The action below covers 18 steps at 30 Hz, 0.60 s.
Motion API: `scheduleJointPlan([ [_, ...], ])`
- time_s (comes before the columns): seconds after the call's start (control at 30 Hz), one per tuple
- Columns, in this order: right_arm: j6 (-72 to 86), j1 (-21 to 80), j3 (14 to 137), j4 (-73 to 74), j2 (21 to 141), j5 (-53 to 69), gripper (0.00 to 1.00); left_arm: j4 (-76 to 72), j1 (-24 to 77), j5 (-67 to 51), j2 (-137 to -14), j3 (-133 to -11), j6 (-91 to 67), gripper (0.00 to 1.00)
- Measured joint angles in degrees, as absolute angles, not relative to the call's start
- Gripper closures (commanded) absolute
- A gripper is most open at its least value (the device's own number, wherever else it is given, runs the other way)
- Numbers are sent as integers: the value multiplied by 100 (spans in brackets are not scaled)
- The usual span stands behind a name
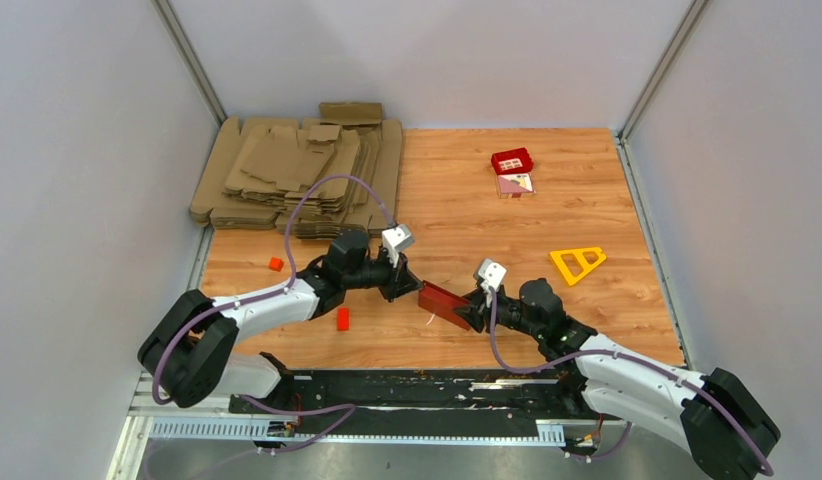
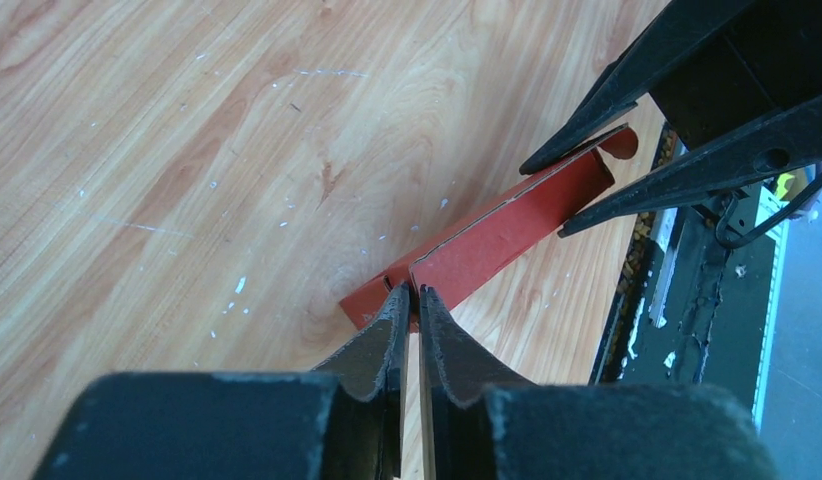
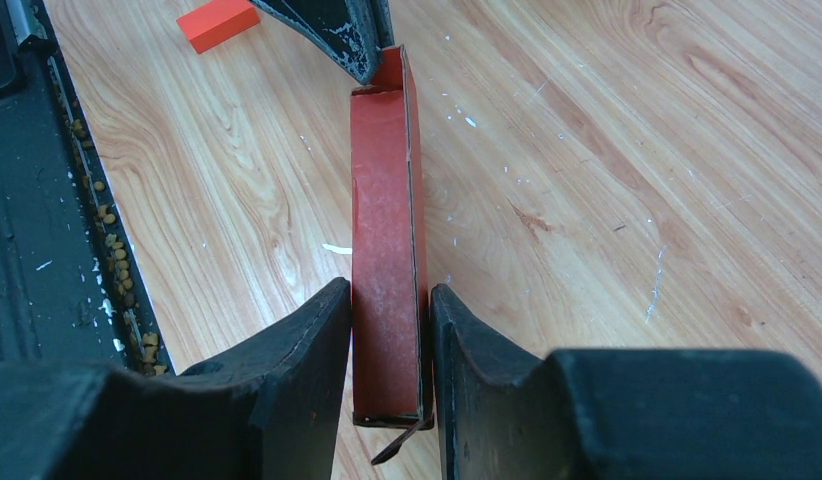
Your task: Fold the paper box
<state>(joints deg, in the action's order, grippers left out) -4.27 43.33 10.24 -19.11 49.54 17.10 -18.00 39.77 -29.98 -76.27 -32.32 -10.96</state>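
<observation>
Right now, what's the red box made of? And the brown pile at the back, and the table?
The paper box looks like thin matte red card: its walls are sheet-thin with sharp creases. The brown sheets look like dull cardboard, flat and cut into flaps. The table shows wood grain with a slight sheen; whether it is real wood or printed laminate, I cannot tell.

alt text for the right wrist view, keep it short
A narrow red paper box is clamped between the black fingers of the right gripper and runs straight away from the camera over a wooden table. At the box's far end the left gripper meets it; a small orange block lies upper left.
</observation>
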Motion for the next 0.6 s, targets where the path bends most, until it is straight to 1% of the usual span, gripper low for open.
scheduleJointPlan([
  [0.33,-458,4333,1024,-1911,4952,1752,64,-1492,4119,-2827,-7631,-3356,-888,100],
  [0.47,-467,4335,1026,-1909,4958,1769,64,-1428,4178,-2799,-7693,-3448,-840,100],
  [0.6,-493,4353,1111,-1863,5087,1789,64,-1413,4222,-2808,-7710,-3468,-838,97],
])
